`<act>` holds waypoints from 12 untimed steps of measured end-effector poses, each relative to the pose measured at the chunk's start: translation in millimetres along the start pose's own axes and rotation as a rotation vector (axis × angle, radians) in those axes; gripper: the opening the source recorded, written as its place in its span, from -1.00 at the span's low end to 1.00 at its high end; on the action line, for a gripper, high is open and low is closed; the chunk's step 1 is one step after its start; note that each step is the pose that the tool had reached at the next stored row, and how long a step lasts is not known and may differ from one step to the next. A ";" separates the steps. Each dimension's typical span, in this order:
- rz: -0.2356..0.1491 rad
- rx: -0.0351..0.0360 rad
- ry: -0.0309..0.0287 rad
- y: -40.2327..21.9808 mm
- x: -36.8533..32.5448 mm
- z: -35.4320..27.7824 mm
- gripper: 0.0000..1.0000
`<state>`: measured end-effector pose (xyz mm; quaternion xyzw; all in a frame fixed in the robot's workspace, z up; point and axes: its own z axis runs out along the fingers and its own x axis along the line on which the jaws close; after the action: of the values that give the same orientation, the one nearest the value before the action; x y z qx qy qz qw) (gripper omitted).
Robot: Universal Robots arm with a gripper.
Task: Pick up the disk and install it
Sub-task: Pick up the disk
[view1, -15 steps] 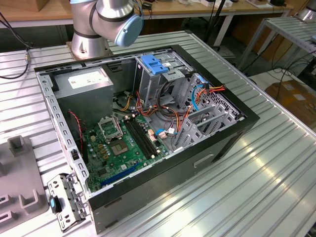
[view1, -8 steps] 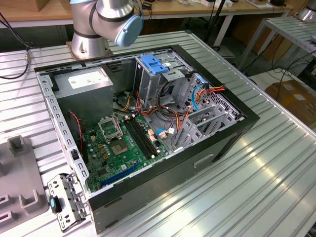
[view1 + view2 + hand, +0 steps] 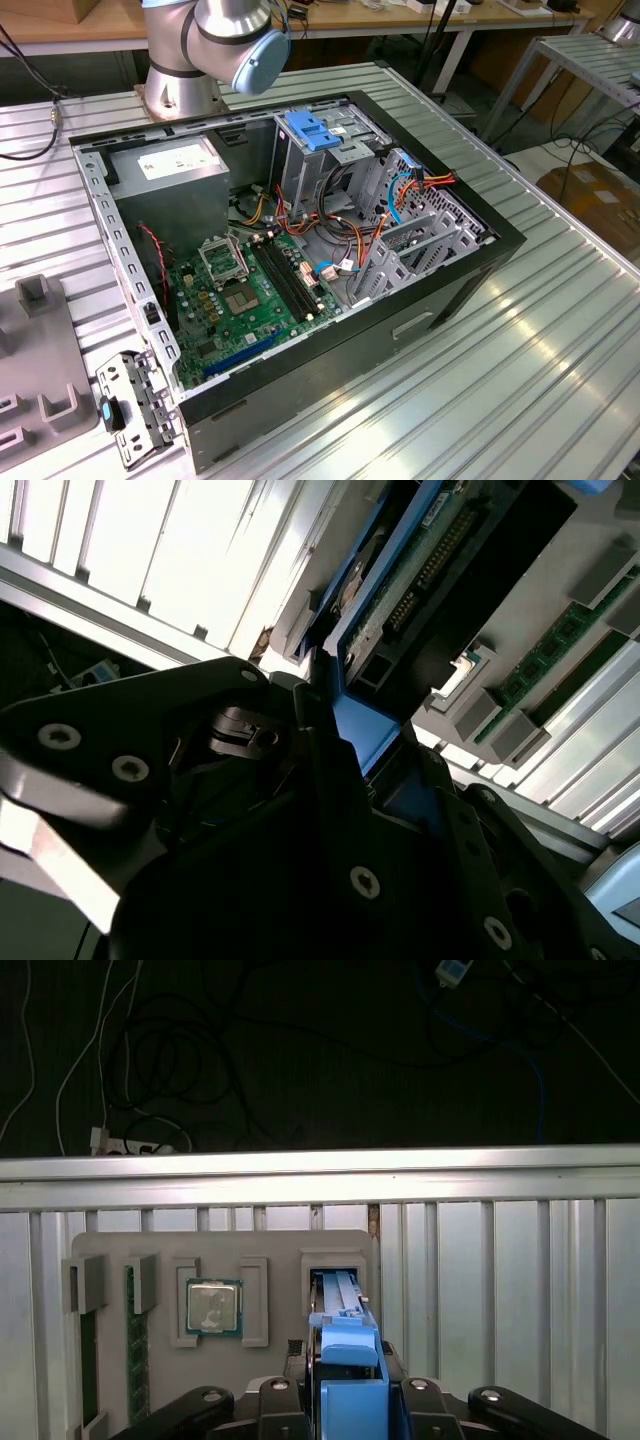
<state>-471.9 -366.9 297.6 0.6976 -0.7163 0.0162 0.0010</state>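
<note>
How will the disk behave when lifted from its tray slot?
Probably stiff: the disk is a rigid slab standing on edge in the grey tray slot. Its smooth blue rails could slip in the end effector. The exposed circuit board looks fragile.

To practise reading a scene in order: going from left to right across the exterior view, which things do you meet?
grey fixture tray → grey metal box with a white sticker → blue latch plate → red and orange cable bundle → brown cardboard box
</note>
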 end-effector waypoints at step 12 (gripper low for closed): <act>0.000 0.0001 0.0000 0.0 0.0 0.2 -0.26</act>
<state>-471.9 -366.9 297.4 0.6976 -0.7163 0.0163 0.0010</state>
